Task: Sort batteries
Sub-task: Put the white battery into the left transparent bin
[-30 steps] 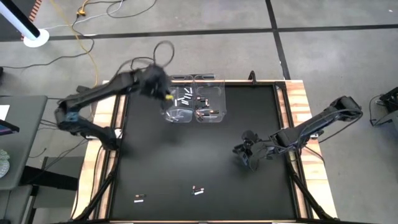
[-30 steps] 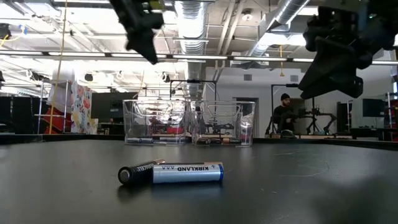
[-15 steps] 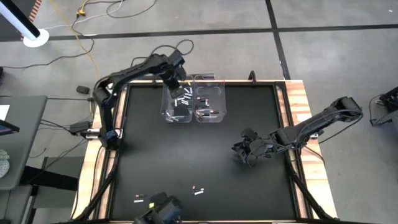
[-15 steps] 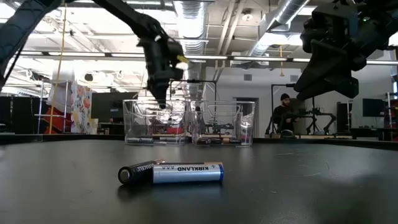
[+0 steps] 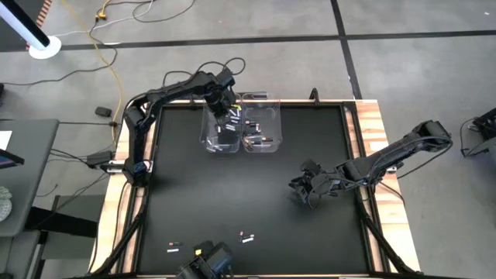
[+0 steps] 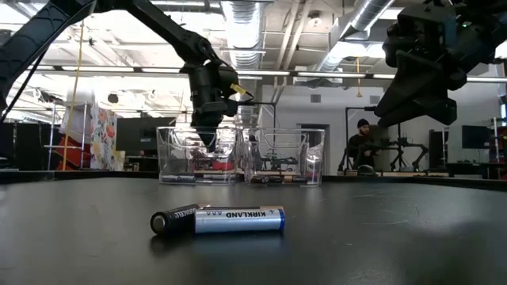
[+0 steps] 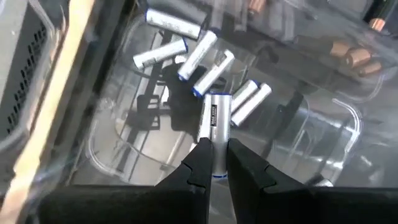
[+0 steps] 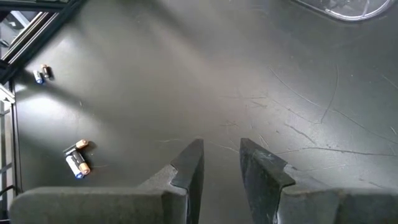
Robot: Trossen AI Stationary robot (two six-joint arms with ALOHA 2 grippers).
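- Battery white, nipped by its near end between the left gripper fingers, hanging over the left bin at the table's far edge
- More white batteries lie loose on that bin's floor; dark ones with copper ends lie in the right bin touching it
- Two strays sit near the front edge, another pair toward the front left corner
- Judged: each cell is light, stiff and smooth, apt to roll; best pinched across the middle of its barrel, not the tip
- Left jaws nearly closed, clamped on the white cell
- Right gripper hovers over bare tabletop toward the right edge, jaws parted a little, holding nothing, touching nothing
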